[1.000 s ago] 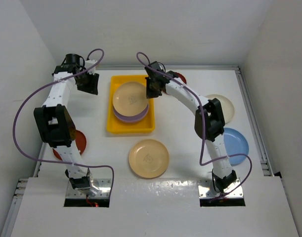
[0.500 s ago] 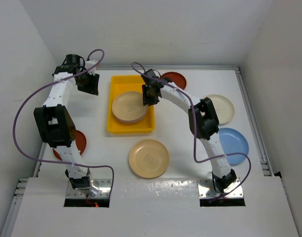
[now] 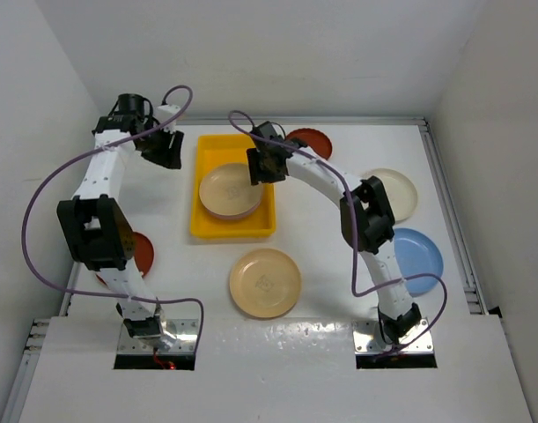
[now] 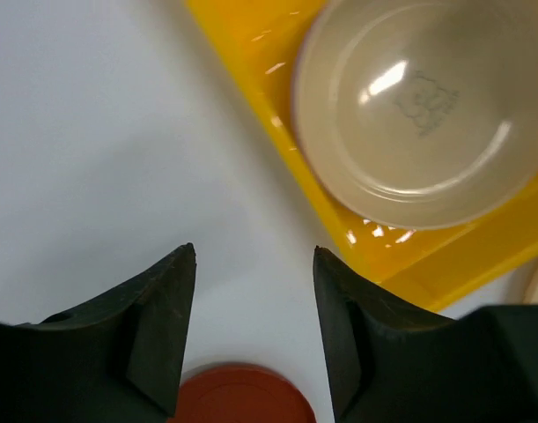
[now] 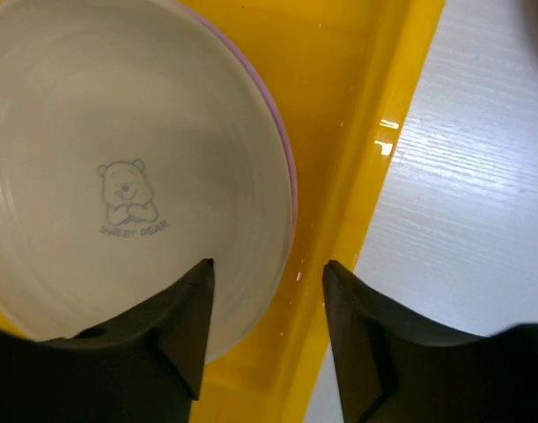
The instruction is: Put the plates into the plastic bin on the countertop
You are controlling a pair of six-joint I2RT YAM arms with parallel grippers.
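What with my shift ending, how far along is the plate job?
Done: a cream plate sits on a purple plate in the yellow bin. In hand: nothing; both jaws stand open and empty. Left: the tan plate, the left dark red plate, the far dark red plate, the right cream plate and the blue plate lie on the countertop.

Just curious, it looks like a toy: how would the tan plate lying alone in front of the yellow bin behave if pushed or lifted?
The tan plate looks like thin plastic: probably light, stiff, not fragile. Flat on the glossy countertop, it would likely slide rather than tip. Its shallow rim may be slippery to pinch.
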